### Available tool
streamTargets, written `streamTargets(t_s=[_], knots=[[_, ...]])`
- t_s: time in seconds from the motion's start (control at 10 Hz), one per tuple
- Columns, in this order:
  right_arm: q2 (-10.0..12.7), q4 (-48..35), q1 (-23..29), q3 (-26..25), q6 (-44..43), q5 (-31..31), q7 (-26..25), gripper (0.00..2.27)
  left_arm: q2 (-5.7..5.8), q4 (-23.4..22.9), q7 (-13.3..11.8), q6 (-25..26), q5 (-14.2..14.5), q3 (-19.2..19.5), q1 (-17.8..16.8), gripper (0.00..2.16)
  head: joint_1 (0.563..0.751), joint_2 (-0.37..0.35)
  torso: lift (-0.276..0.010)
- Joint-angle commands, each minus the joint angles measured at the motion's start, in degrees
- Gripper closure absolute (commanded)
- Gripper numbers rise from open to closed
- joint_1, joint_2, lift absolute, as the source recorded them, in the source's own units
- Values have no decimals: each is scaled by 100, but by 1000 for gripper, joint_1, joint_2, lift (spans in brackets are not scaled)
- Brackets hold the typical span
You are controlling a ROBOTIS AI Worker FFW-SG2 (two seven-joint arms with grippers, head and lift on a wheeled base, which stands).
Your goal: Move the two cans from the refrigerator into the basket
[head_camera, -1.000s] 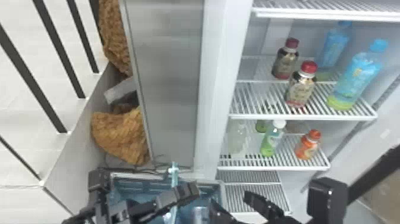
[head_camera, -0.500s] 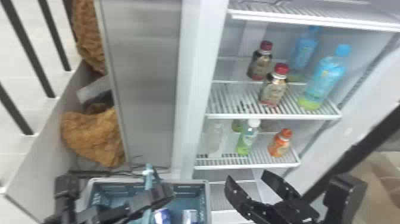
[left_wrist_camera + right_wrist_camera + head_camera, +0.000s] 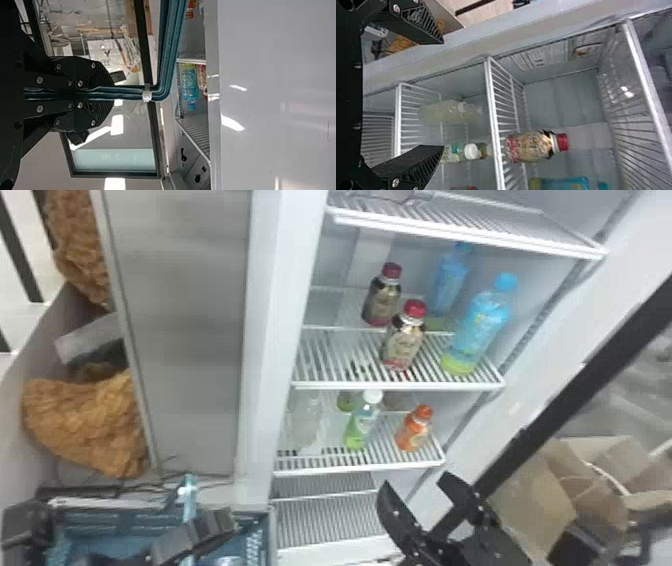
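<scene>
Can (image 3: 227,561), partly shown inside the blue basket (image 3: 260,535), at seven o'clock in the head view; left gripper (image 3: 192,535) also at seven, pinched on the basket's handle (image 3: 189,495); right gripper (image 3: 416,485) at five o'clock, fingers spread, beside the refrigerator's lower shelves (image 3: 325,510).

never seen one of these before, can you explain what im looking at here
This is a two-armed robot at an open refrigerator. The head view looks down from its head; each wrist view comes from a camera on one arm, the left one upside down and the right one turned sideways. Bottles stand on the refrigerator's wire shelves. The left gripper is closed on the handle of the blue basket. The right gripper is open and holds nothing.
</scene>
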Motion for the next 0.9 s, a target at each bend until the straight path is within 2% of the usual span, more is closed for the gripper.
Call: streamTargets(t_s=[0.0,0.2,0.6,0.8], knots=[[22,170,246,-100,-656,59,11,111,-2,0,-6,-1,-1,11,35,1191,695,-327,-31],[22,564,386,-134,-1260,36,196,111,-11,0,2,-1,-1,11,35,1191,695,-350,-31],[127,353,991,-146,-1612,116,249,114,-11,0,2,13,-1,-12,7,1191,695,-350,-31],[215,353,1118,-237,-1781,173,249,114,-2,0,2,27,-13,-12,21,1191,695,-350,-31]])
